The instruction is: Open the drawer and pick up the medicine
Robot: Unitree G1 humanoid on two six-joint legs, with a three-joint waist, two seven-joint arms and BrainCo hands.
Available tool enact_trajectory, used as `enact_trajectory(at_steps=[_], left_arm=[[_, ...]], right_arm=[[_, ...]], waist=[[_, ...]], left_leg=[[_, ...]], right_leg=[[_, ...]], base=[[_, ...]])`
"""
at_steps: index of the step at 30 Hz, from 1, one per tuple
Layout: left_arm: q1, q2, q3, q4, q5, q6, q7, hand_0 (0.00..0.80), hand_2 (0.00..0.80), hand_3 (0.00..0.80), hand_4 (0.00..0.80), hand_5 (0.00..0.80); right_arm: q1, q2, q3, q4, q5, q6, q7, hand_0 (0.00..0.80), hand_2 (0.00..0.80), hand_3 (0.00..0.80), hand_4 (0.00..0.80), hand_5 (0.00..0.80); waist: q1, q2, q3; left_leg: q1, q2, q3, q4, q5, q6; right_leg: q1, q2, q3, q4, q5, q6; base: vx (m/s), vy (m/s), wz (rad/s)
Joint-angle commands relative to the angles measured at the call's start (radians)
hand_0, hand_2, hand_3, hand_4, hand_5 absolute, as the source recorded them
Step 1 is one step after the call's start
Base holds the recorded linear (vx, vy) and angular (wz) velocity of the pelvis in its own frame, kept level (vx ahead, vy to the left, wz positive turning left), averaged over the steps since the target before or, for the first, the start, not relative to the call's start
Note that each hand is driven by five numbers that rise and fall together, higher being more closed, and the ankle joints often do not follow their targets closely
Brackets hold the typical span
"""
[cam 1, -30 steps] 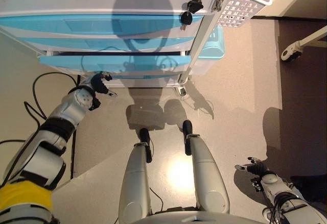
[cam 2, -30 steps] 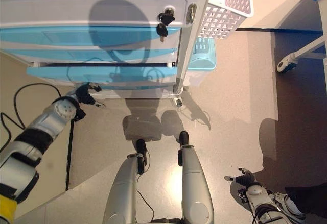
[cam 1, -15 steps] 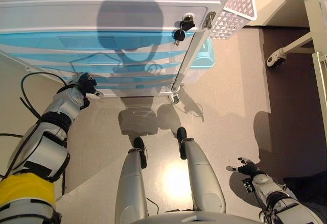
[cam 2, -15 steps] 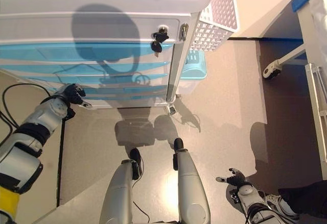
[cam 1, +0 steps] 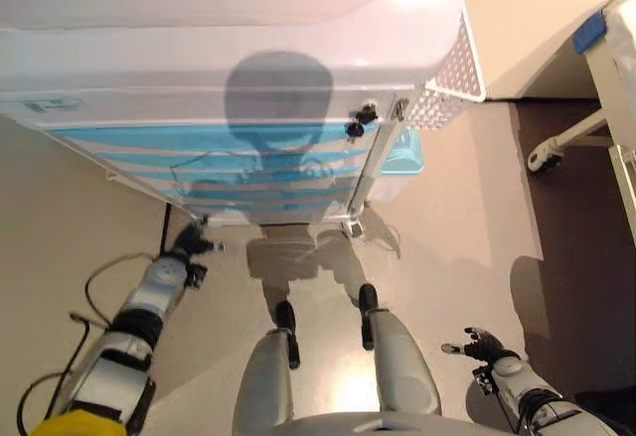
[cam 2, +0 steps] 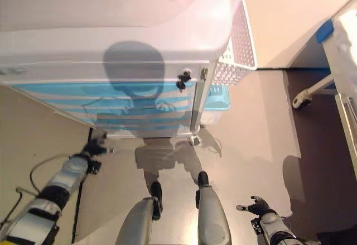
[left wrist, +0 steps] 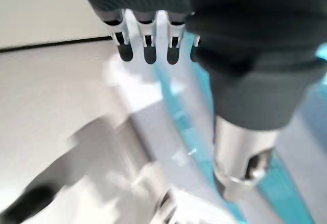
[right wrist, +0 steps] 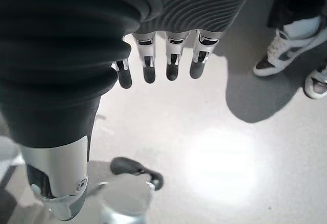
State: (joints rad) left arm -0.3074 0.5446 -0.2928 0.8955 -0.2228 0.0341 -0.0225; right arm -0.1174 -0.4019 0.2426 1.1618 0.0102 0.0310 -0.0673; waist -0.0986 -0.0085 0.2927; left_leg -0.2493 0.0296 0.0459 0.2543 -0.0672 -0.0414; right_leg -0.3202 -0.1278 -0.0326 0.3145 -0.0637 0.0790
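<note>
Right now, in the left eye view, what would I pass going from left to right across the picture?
Left robot hand → blue-drawered cabinet → black keys → white mesh basket → right robot hand → caster wheel.

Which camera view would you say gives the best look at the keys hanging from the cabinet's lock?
The left eye view: the keys hang dark and unobstructed against the pale cabinet front. The right eye view shows them similarly. Neither wrist view shows them.
</note>
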Motion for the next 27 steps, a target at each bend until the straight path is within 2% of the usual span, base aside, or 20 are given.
enact_trajectory(at_steps=[1,2,3,4,11,18,27], left_arm=[[0.012,0.007,0.071,0.039,-0.033,-0.021,-0.02,0.0,0.0,0.0,0.0,0.0],[0.067,-0.03,0.116,0.079,-0.029,-0.019,-0.021,0.0,0.0,0.0,0.0,0.0],[0.067,-0.03,0.116,0.079,-0.029,-0.019,-0.021,0.0,0.0,0.0,0.0,0.0],[0.119,-0.057,0.149,0.113,-0.018,-0.027,-0.019,0.0,0.0,0.0,0.0,0.0],[0.247,-0.168,0.276,0.249,-0.068,-0.034,-0.007,0.0,0.0,0.0,0.0,0.0],[0.319,-0.239,0.271,0.338,0.057,-0.033,0.05,0.0,0.0,0.0,0.0,0.0],[0.335,-0.269,0.23,0.335,0.107,-0.035,0.059,0.0,0.0,0.0,0.0,0.0]], right_arm=[[0.014,-0.031,-0.03,0.034,-0.039,0.01,0.009,0.0,0.0,0.0,0.0,0.0],[0.023,-0.024,-0.033,0.041,-0.059,0.011,0.012,0.0,0.0,0.0,0.0,0.0],[0.023,-0.024,-0.033,0.041,-0.059,0.011,0.012,0.0,0.0,0.0,0.0,0.0],[0.038,-0.014,-0.042,0.038,-0.063,0.01,0.015,0.0,0.0,0.0,0.0,0.0],[0.066,0.039,-0.067,0.051,-0.044,0.004,0.01,0.0,0.0,0.0,0.0,0.0],[0.103,0.1,-0.08,0.069,0.041,-0.006,0.027,0.0,0.0,0.0,0.0,0.0],[0.11,0.127,-0.068,0.095,0.073,-0.007,0.052,0.0,0.0,0.0,0.0,0.0]], waist=[[-0.007,0.002,-0.049],[-0.001,0.003,-0.075],[-0.001,0.003,-0.077],[0.005,0.001,-0.108],[0.025,-0.003,-0.188],[0.044,-0.017,-0.24],[0.056,-0.028,-0.254]], left_leg=[[0.004,-0.042,-0.005,-0.028,-0.006,0.018],[0.064,-0.044,-0.01,-0.095,0.018,0.013],[0.062,-0.044,-0.011,-0.097,0.021,0.013],[0.106,-0.038,-0.015,-0.153,0.04,0.007],[0.215,-0.024,-0.015,-0.259,0.069,0.004],[0.29,-0.017,-0.002,-0.304,0.065,0.0],[0.322,-0.015,0.001,-0.33,0.072,-0.002]], right_leg=[[0.068,0.01,-0.013,-0.11,0.046,0.037],[0.121,0.019,-0.03,-0.158,0.052,0.038],[0.12,0.019,-0.03,-0.159,0.053,0.038],[0.159,0.028,-0.044,-0.198,0.057,0.04],[0.266,0.041,-0.069,-0.293,0.067,0.04],[0.354,0.045,-0.083,-0.366,0.073,0.043],[0.386,0.047,-0.096,-0.378,0.071,0.043]], base=[[0.178,-0.064,0.14],[0.13,-0.047,0.14],[0.158,-0.079,0.25],[0.101,-0.063,0.29],[0.074,-0.043,0.1],[0.065,-0.011,0.03],[0.004,0.001,0.0]])
